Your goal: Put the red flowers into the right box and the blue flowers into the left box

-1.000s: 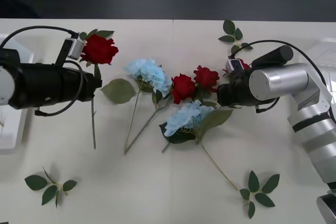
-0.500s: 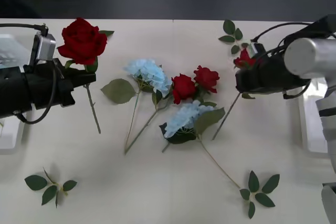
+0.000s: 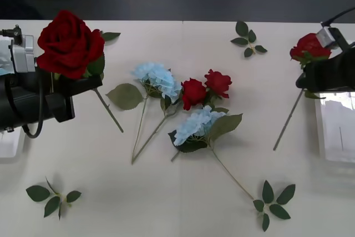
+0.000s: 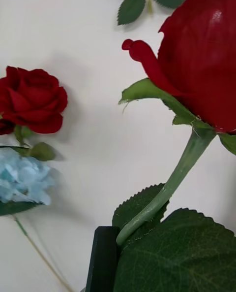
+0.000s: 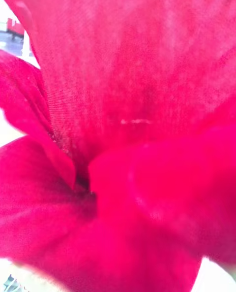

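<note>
Front view: one red rose (image 3: 69,43) is held aloft at the worktop's (image 3: 166,203) left edge by the left gripper (image 3: 83,84), clamped on its stem; another rose (image 3: 308,46) is gripped likewise by the right gripper (image 3: 304,81) beside the right box (image 3: 320,131). A misdrop is risked, since the left rose hangs by the left box (image 3: 11,142), meant for blue flowers (image 3: 197,123). Each head points away from the robot, its stem's long axis slanting down toward it.
</note>
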`<control>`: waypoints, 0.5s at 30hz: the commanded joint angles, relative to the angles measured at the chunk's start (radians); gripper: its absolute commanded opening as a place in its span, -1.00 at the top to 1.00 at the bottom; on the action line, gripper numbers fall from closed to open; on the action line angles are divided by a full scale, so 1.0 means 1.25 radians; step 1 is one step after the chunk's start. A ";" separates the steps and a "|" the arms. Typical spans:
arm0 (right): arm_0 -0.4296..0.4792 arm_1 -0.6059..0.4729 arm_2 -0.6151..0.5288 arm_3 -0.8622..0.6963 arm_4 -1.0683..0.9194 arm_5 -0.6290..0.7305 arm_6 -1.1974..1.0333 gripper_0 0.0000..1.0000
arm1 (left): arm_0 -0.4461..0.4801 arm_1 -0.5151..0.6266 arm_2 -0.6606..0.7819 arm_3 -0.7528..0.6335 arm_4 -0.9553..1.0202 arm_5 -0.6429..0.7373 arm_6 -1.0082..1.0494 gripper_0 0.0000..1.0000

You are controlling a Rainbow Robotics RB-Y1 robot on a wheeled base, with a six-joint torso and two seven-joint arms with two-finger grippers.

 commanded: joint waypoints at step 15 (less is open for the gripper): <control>0.088 -0.107 -0.154 0.017 0.114 -0.148 0.348 1.00 | -0.124 -0.103 0.000 -0.023 0.033 0.074 -0.014 1.00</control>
